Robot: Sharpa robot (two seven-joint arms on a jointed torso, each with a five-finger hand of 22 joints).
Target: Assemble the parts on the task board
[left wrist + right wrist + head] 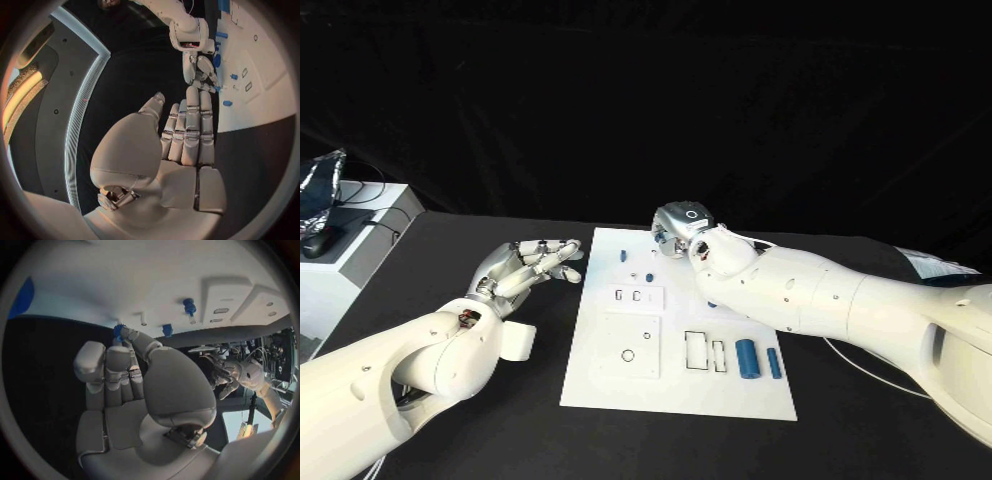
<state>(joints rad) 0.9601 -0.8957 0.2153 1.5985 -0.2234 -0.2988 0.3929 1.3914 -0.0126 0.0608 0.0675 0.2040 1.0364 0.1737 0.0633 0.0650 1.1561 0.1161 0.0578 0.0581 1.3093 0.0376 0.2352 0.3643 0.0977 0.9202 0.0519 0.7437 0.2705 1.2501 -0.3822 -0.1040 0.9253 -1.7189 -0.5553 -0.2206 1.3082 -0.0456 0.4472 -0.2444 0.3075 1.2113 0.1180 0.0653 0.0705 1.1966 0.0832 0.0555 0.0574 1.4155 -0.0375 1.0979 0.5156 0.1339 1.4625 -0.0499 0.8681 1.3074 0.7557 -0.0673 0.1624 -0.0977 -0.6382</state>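
Pinching a small blue part [118,331] in right hand [684,228] fingertips down at board [678,390]. Left hand [528,265] open, idle.

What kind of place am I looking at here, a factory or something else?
More likely a robotics lab or test setup than a factory: a black-draped table holds a white task board with small blue parts, and cabled equipment sits on a side stand.
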